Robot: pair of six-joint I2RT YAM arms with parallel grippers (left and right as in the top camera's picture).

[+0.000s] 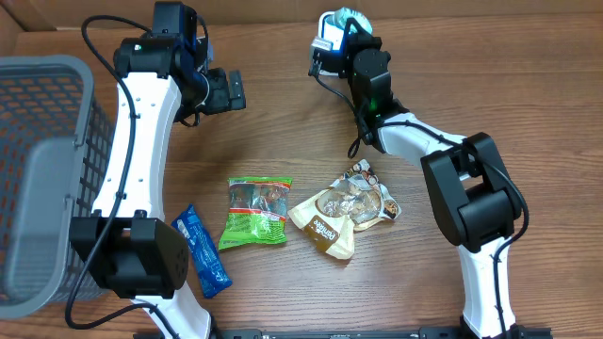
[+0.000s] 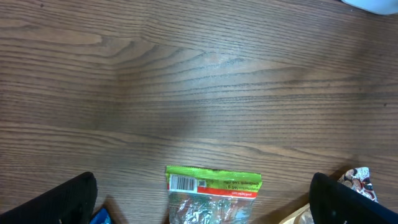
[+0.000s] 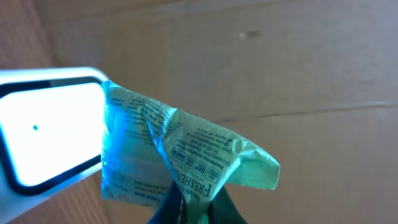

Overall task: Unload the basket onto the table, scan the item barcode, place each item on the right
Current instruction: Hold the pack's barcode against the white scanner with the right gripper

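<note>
Grey basket (image 1: 47,104) far left, presumably for scanned goods. Left pincer (image 1: 221,91) wide and empty, hovering over the worktop (image 1: 283,132). Blue packet (image 1: 201,250), green packet (image 1: 255,213) and tan snack bag (image 1: 346,212) lie near. Right pincer (image 3: 193,204) pinches a pale green sachet (image 3: 186,155) beside the lit scanner (image 3: 50,134), likely presenting its barcode.

Wood table (image 1: 283,122); green packet (image 1: 254,212); tan packet (image 1: 344,212); blue packet (image 1: 201,250)

Four packets: a green packet (image 1: 255,213), a tan packet (image 1: 345,211) and a blue packet (image 1: 202,249) on the desk (image 1: 283,122), apart from both hands, and a teal packet (image 3: 180,155) pinched in the right hand (image 3: 188,208). One scanner (image 3: 43,127), just beside that hand. One basket (image 1: 38,169), well apart from the left hand (image 1: 226,92).
</note>
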